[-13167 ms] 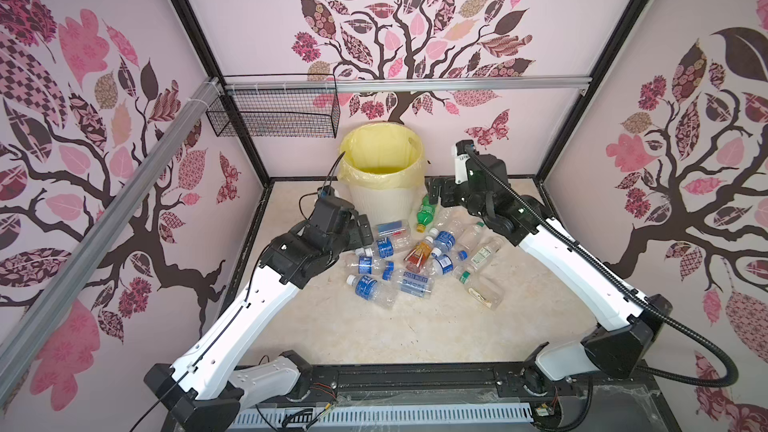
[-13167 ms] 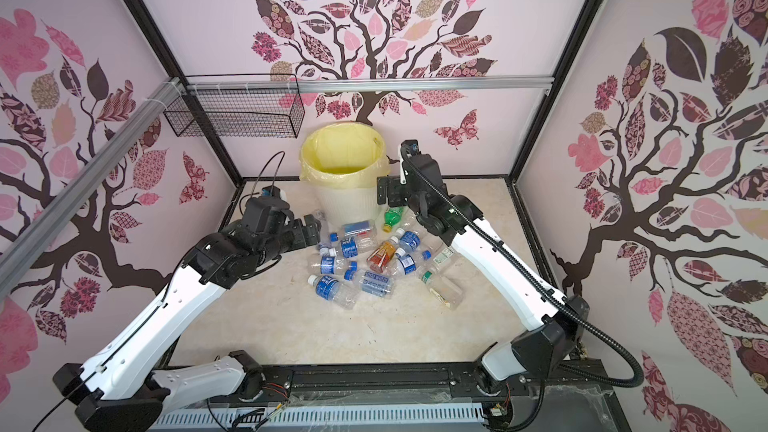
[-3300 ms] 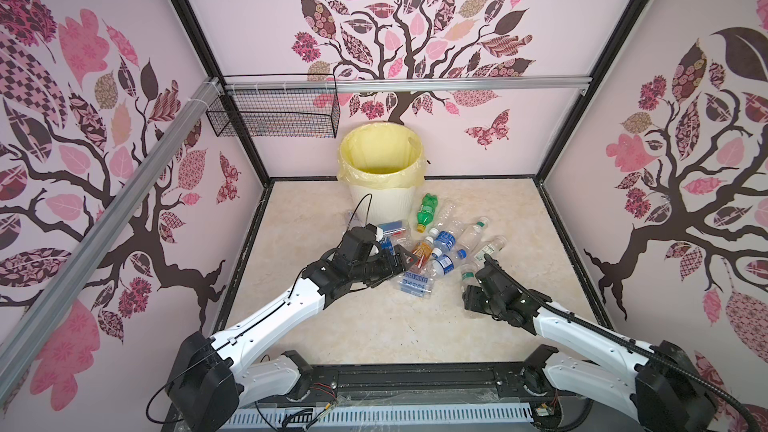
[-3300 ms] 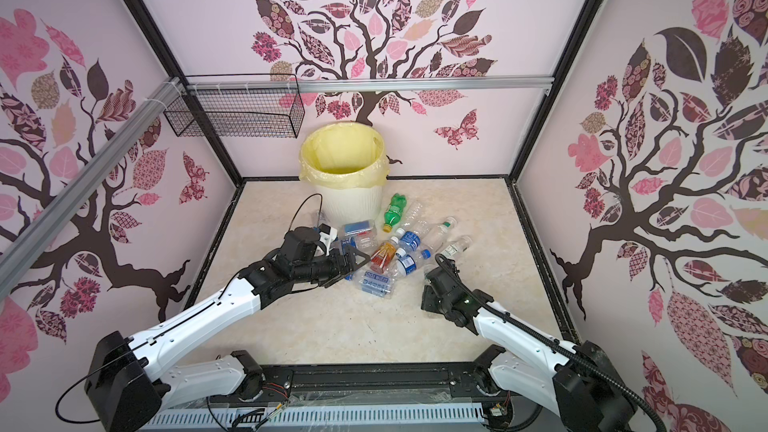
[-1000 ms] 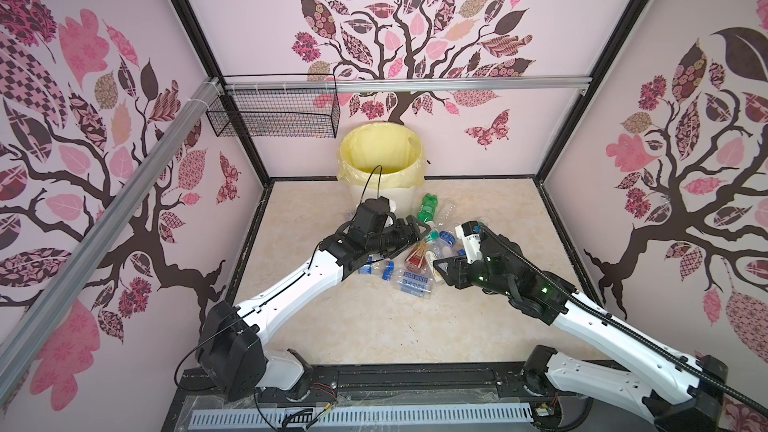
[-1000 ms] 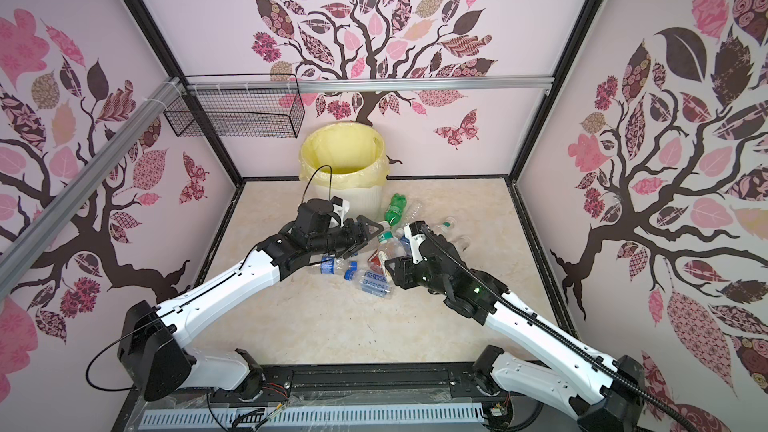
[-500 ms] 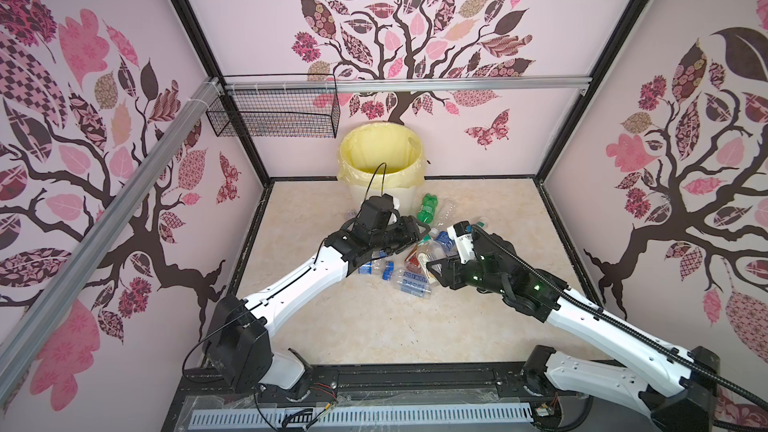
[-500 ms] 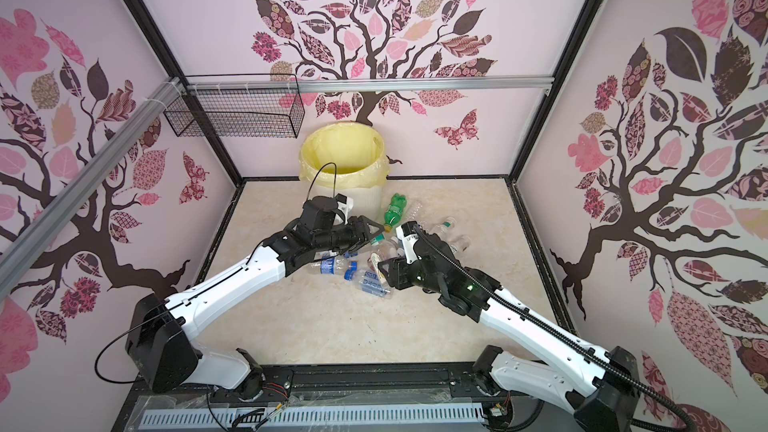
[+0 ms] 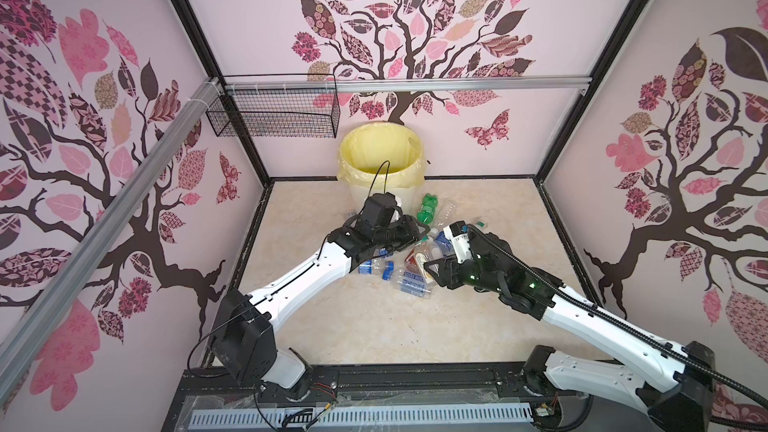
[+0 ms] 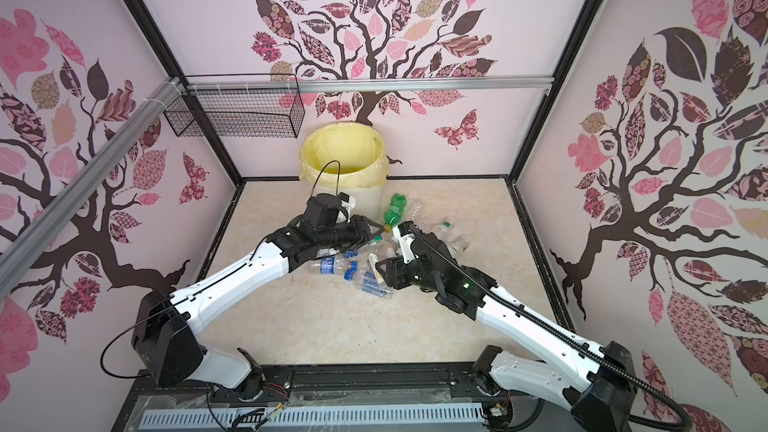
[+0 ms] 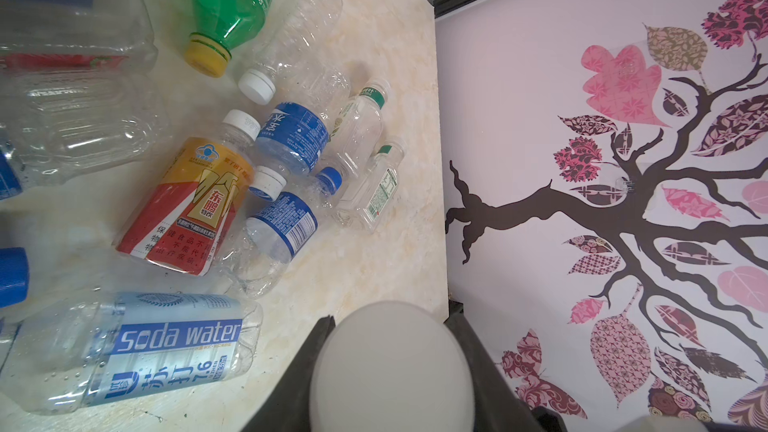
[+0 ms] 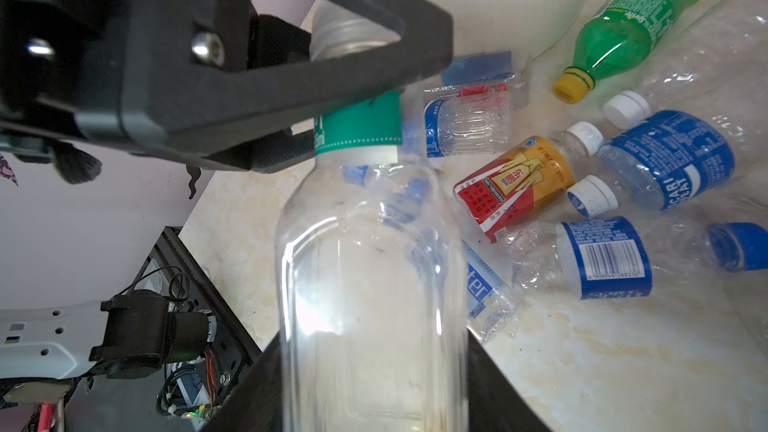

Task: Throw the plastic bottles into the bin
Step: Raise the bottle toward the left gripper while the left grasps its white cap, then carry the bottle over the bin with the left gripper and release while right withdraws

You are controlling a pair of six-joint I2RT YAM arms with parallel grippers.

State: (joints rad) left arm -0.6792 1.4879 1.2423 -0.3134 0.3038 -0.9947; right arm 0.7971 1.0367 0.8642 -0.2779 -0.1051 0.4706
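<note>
Pointing its cap at the left gripper and its base at the right gripper, the clear bottle is held up off the table, its long axis running from one gripper to the other, cap end toward the bin at the back. The left gripper's fingers press both sides of the cap; the right gripper is clamped round the body, so both grasp this one bottle. In both top views it is nearly hidden between the two black grippers. In the left wrist view the cap shows end-on and covers the body behind it. In the right wrist view a finger of the left gripper crosses the neck above the green band and half covers the cap, and the base is cut off at the edge. The held bottle hangs over the other bottles, which lie on their sides in front of the bin and to its right; the green bottle lies nearest the bin, its cap toward the grippers.
</note>
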